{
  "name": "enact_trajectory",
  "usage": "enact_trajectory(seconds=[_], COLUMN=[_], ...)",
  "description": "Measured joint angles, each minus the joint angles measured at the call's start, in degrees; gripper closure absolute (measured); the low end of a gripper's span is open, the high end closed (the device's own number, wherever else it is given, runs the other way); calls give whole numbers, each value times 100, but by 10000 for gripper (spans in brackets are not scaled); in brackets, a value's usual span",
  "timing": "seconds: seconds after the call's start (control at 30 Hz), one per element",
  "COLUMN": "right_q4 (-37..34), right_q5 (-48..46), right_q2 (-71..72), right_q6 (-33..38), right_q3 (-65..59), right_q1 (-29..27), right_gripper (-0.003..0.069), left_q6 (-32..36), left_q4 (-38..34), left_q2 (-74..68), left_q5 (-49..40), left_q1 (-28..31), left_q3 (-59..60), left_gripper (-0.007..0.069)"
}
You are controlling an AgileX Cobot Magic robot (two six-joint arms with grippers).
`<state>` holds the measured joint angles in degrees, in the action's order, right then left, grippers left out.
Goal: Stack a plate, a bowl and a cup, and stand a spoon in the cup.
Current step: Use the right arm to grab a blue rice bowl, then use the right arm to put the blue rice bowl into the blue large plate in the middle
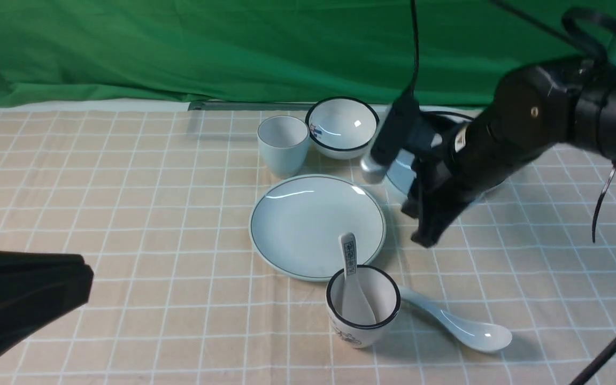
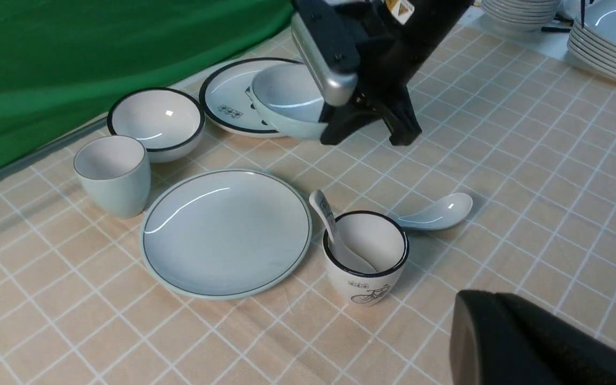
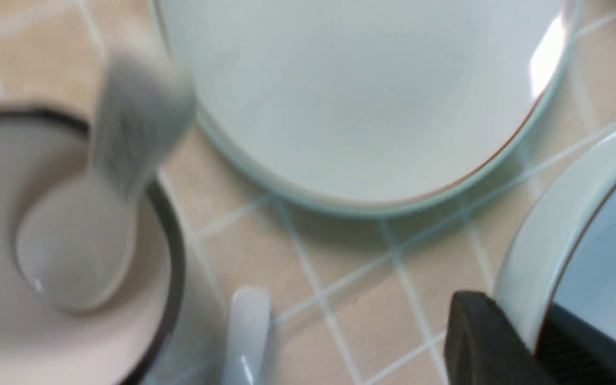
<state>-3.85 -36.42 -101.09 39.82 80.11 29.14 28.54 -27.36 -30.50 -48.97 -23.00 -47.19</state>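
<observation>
**Stacking not yet begun.** Nearest, the left pincer (image 1: 24,299) hangs closed. On the near side of the right pincer (image 1: 419,224) lies the plain pale blue-white ceramic soup spoon (image 1: 463,326). Just to its left lies the round pale blue-white plate (image 1: 308,224), dark-lined and bare. The right pincer is clamped on the rim of the wide, shallow pale blue-white bowl (image 2: 286,99), glossy and empty. Beyond, to its left, stands the handleless pale blue-white cup (image 1: 282,144), empty.

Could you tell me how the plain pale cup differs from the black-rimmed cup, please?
The plain pale blue-white ceramic cup has no dark rim or picture; the white black-rimmed cup bears a bicycle drawing. The plain cup is empty; the black-rimmed cup holds a white marked spoon. The plain cup stands beyond the pale round plate, the other before it. Both are upright and handleless.
</observation>
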Motion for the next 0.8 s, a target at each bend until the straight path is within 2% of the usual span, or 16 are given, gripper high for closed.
enact_trajectory(seconds=[0.2,0.4,0.8], right_q4=[-36,-80,-80], right_q5=[-176,-272,-566], right_q2=[-271,-1077,-1877], right_q6=[-368,-504,-601], right_q3=[1068,1598,1690], right_q1=[580,918,992], right_gripper=[587,587,587], left_q6=[0,0,0], left_q4=[19,19,19], left_q2=[0,0,0], left_q5=[24,19,-38], left_q1=[0,0,0], left_q3=[0,0,116], left_gripper=[620,620,620])
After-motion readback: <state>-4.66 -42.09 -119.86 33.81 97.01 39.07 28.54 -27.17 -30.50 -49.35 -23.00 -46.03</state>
